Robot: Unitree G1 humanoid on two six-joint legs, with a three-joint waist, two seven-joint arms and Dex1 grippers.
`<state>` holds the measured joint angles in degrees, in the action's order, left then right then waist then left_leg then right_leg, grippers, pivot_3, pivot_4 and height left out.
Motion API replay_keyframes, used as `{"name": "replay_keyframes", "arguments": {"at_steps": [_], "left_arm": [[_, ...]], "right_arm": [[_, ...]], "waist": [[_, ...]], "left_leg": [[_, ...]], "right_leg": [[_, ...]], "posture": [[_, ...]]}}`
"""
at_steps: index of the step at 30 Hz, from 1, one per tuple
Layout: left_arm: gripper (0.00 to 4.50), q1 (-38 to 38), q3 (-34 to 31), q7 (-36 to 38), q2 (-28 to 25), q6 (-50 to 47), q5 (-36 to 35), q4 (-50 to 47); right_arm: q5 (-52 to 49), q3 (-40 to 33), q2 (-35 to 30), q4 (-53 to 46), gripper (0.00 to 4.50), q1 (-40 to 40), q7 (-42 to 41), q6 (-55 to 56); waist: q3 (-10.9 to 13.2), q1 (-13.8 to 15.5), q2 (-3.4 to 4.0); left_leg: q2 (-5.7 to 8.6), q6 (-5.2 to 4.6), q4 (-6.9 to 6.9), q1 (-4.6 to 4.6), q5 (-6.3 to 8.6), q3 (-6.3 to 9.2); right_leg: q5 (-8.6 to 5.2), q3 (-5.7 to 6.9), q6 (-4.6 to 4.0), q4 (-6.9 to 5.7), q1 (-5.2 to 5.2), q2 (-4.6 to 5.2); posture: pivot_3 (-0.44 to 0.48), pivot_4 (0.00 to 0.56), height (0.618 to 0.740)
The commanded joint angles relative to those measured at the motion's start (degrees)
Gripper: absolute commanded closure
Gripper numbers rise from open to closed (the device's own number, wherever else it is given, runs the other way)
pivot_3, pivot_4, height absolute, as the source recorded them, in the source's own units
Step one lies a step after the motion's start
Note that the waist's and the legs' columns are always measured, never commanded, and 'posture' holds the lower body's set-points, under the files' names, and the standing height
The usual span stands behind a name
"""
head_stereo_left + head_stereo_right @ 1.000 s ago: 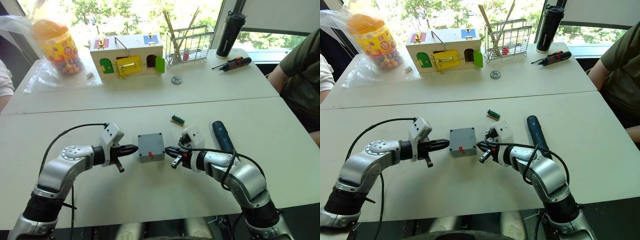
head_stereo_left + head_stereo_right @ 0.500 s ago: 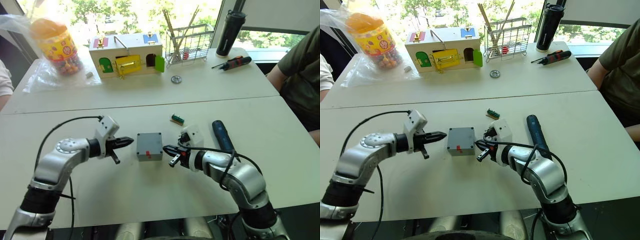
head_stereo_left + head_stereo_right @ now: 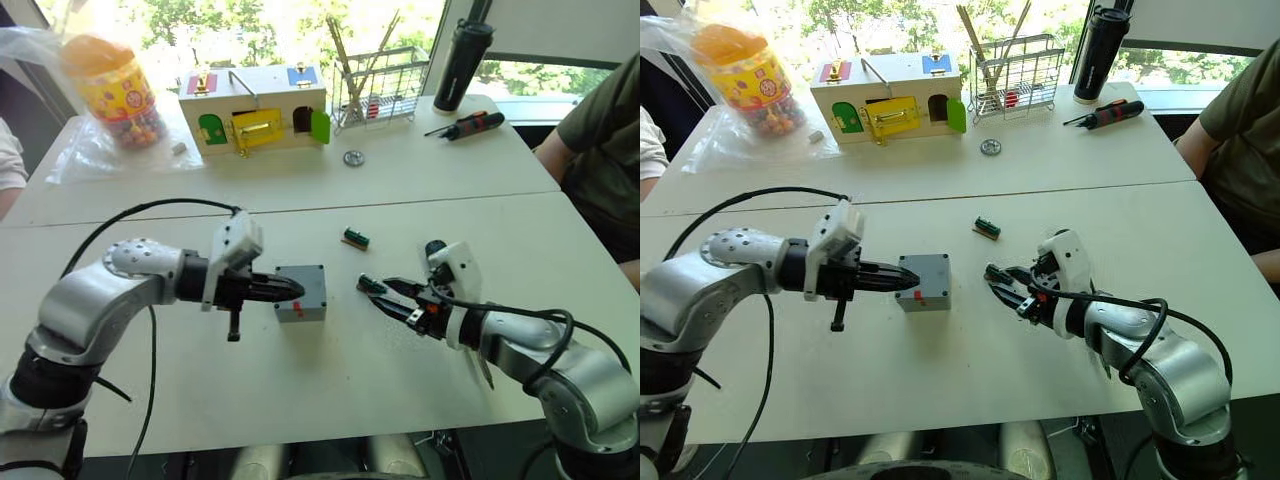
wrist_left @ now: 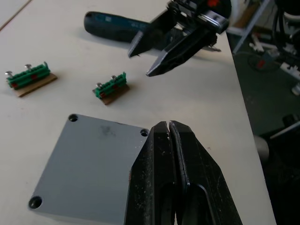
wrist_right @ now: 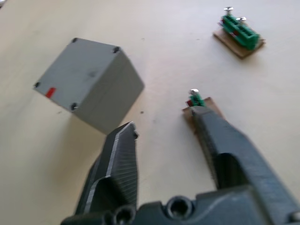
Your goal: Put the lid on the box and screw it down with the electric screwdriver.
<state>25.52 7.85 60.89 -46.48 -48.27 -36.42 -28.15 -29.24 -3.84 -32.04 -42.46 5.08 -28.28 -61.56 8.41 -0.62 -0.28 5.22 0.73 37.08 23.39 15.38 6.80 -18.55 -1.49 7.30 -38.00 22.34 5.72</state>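
Note:
The grey box (image 3: 303, 296) stands mid-table, and the lid (image 4: 89, 168), a flat plate with corner screw holes, lies flush on top of it. My left gripper (image 3: 298, 291) is shut, its tips over the lid's edge (image 4: 167, 124). To the right of the box, clear of it, my right gripper (image 3: 376, 292) is open with nothing between its fingers. A small green terminal block (image 5: 194, 100) lies beside one fingertip. The dark blue electric screwdriver (image 4: 112, 28) lies behind the right gripper, mostly hidden by the wrist in the eye views.
A second green terminal block (image 3: 354, 238) lies behind the box. At the table's back stand a wooden box with coloured doors (image 3: 255, 110), a wire rack (image 3: 375, 90), a black bottle (image 3: 460, 65), an orange-and-black screwdriver (image 3: 468, 126) and a candy jar (image 3: 110, 90). A person (image 3: 600, 150) sits at right.
My left gripper has moved right until its shut tips reach the box. The right gripper has pulled away from the box to the right and opened.

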Motion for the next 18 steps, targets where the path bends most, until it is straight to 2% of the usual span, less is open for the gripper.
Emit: {"name": "replay_keyframes", "arguments": {"at_steps": [1, 10, 13, 15, 18], "left_arm": [[4.50, 1.02, 3.61, -2.67, 0.61, 2.78, 5.35, -0.13], [4.50, 2.26, 5.82, -5.32, 1.21, 2.42, 9.35, -0.53], [4.50, 1.84, 5.77, -5.41, 1.05, 2.53, 9.65, -0.93], [4.50, 1.46, 5.45, -5.24, 0.88, 2.72, 9.88, -0.95], [4.50, 1.27, 5.22, -5.30, 0.96, 2.70, 10.00, -0.93]], "right_arm": [[1.65, 1.35, -0.09, 2.41, 0.67, -0.11, 0.25, 3.98], [3.04, 4.32, 2.24, 8.48, 0.67, 1.84, 1.45, 8.44], [3.74, 4.86, 2.10, 9.96, 1.33, 2.10, 1.30, 9.89], [4.31, 5.38, 2.07, 10.78, 1.98, 2.51, 1.46, 10.58], [4.76, 5.91, 2.31, 11.57, 1.98, 2.89, 1.59, 11.29]], "waist": [[0.03, -0.02, -0.03], [0.07, -0.05, -0.05], [0.07, 0.05, -0.06], [0.07, -0.02, -0.06], [0.07, -0.05, -0.06]], "left_leg": [[-0.01, 0.00, 0.00, 0.00, 0.00, 0.00], [-0.02, 0.31, 0.00, 0.01, -0.18, -0.02], [-0.02, 0.32, 0.02, 0.01, -0.19, -0.02], [-0.02, 0.31, 0.02, 0.00, -0.19, -0.02], [-0.02, 0.32, 0.02, 0.00, -0.19, -0.02]], "right_leg": [[0.00, 0.00, 0.00, 0.00, 0.00, -0.01], [0.00, 0.00, 0.00, -0.02, 0.04, -0.05], [0.00, 0.00, 0.00, -0.02, 0.02, -0.05], [0.00, 0.00, 0.00, -0.02, 0.01, -0.06], [0.00, 0.00, 0.00, -0.04, 0.03, -0.06]], "posture": [[0.000, 0.150, 0.740], [0.000, 0.150, 0.740], [0.000, 0.150, 0.740], [0.000, 0.150, 0.740], [0.000, 0.150, 0.740]]}}
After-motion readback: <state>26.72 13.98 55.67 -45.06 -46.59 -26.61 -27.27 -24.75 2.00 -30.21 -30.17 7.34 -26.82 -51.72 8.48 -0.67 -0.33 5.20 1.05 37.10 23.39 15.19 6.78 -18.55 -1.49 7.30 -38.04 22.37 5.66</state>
